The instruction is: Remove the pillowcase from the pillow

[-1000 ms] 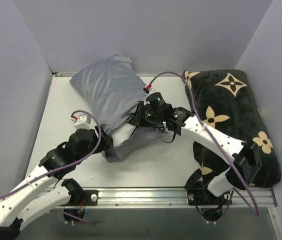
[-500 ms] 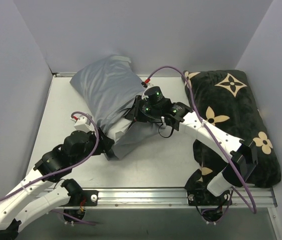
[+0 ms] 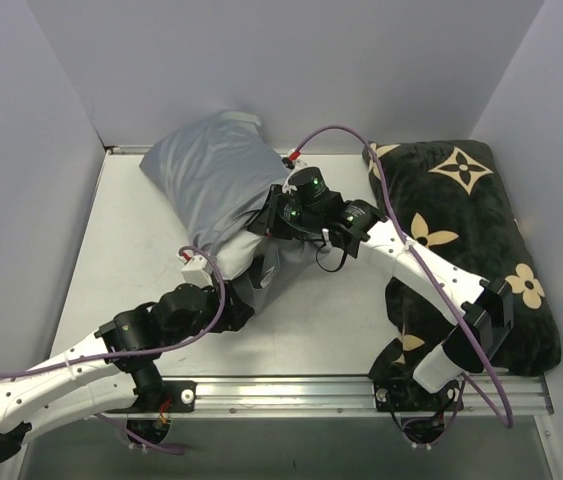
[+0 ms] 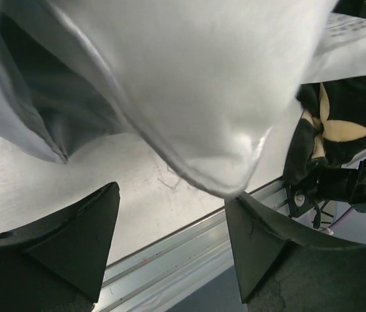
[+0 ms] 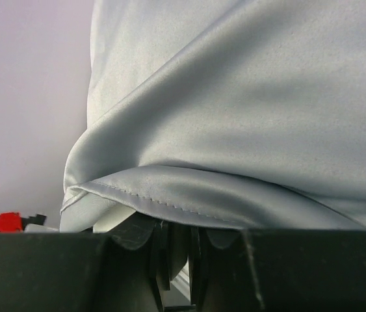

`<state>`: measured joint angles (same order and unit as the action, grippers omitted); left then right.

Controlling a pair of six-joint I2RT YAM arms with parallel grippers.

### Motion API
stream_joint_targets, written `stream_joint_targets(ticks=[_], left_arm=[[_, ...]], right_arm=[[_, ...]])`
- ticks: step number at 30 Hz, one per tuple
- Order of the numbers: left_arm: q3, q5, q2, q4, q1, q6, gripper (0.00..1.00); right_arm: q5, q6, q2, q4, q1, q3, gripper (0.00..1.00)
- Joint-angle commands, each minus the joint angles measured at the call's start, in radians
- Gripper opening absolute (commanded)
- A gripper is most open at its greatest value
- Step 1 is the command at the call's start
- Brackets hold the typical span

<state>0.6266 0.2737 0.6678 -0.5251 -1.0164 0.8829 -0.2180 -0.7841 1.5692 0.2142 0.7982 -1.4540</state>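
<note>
The grey-blue pillowcase (image 3: pixel 211 175) lies at the back left, bulging with the pillow inside. A white pillow (image 3: pixel 266 268) corner sticks out of its near end. My right gripper (image 3: pixel 264 222) is shut on the pillowcase hem and holds it raised; in the right wrist view the stitched hem (image 5: pixel 169 205) lies across the closed right gripper (image 5: pixel 177 253). My left gripper (image 3: pixel 244 305) is open and empty just in front of the pillow corner. In the left wrist view the white corner (image 4: pixel 196 84) hangs above the left gripper (image 4: pixel 171 195), with the pillowcase (image 4: pixel 33 84) to the left.
A black cushion with tan flower motifs (image 3: pixel 461 230) fills the right side and shows in the left wrist view (image 4: pixel 326 130). Grey walls close in the left, back and right. A metal rail (image 3: pixel 281 385) runs along the near edge. Purple cables loop over both arms.
My left gripper has drawn back toward the near edge and rightward. My right gripper has carried the hem a little farther back. More white pillow shows.
</note>
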Motion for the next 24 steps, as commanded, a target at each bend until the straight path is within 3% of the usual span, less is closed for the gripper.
stream_joint_targets(ticks=[1, 5, 7, 12, 18, 20, 24], left_arm=[[-0.014, 0.103, 0.010, 0.063, -0.024, 0.062, 0.74], [-0.059, 0.261, -0.029, 0.025, -0.016, 0.154, 0.67], [-0.070, 0.332, -0.053, 0.010, -0.004, 0.171, 0.55], [-0.067, 0.393, -0.053, -0.019, 0.087, 0.192, 0.45], [-0.027, 0.286, 0.038, 0.118, 0.341, 0.055, 0.37], [-0.016, 0.240, 0.093, 0.157, 0.381, 0.016, 0.33], [0.034, 0.194, 0.217, 0.232, 0.499, -0.048, 0.04]], right_arm=[[0.012, 0.014, -0.001, -0.087, -0.001, -0.074, 0.00], [0.016, 0.019, -0.038, -0.079, 0.003, -0.056, 0.00], [0.022, 0.019, -0.064, -0.079, -0.001, -0.016, 0.00], [0.016, 0.014, -0.182, -0.094, -0.017, 0.104, 0.00], [0.017, 0.006, -0.317, -0.139, -0.014, 0.328, 0.00], [0.008, 0.008, -0.336, -0.165, -0.002, 0.368, 0.00], [0.002, 0.010, -0.339, -0.187, 0.016, 0.441, 0.00]])
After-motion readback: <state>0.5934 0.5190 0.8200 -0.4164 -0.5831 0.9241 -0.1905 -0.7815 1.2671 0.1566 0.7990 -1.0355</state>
